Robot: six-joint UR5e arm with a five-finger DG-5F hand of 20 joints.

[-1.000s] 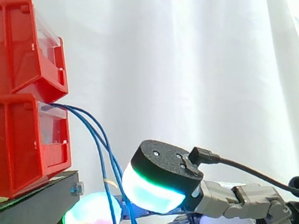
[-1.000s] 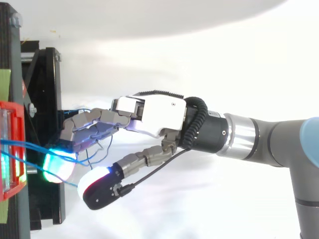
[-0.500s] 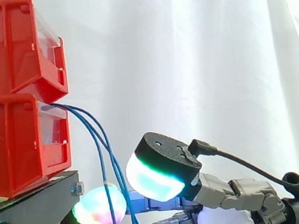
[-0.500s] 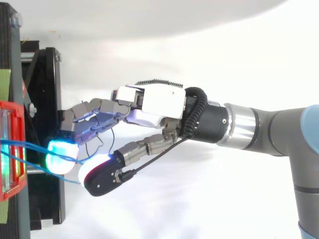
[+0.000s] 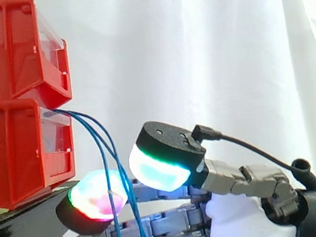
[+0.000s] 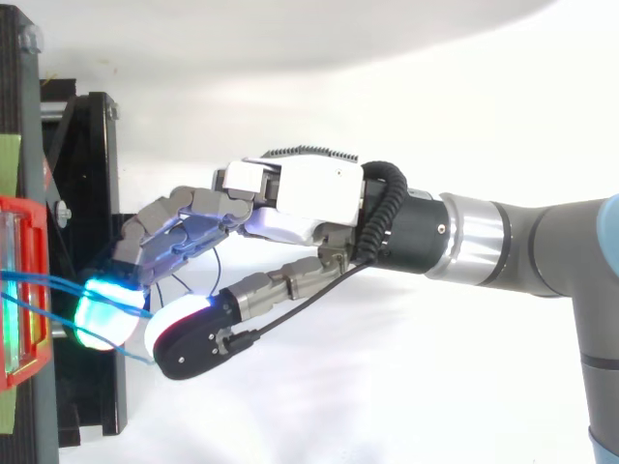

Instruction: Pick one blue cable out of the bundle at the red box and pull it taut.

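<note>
The hand (image 6: 300,198) reaches in from the right among the blue cables (image 5: 100,143); you cannot tell whether it has closed on one. The cables leave the lower red bin (image 5: 21,154) and hang in a slack curve past the edge of the black stand (image 6: 92,174). Behind is a white curtain (image 5: 207,52), below a white surface (image 6: 406,396).

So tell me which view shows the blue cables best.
Side view: the blue cables leave the lower red box and hang down past the robot hand. The top view catches short stretches beside the red box.
</note>
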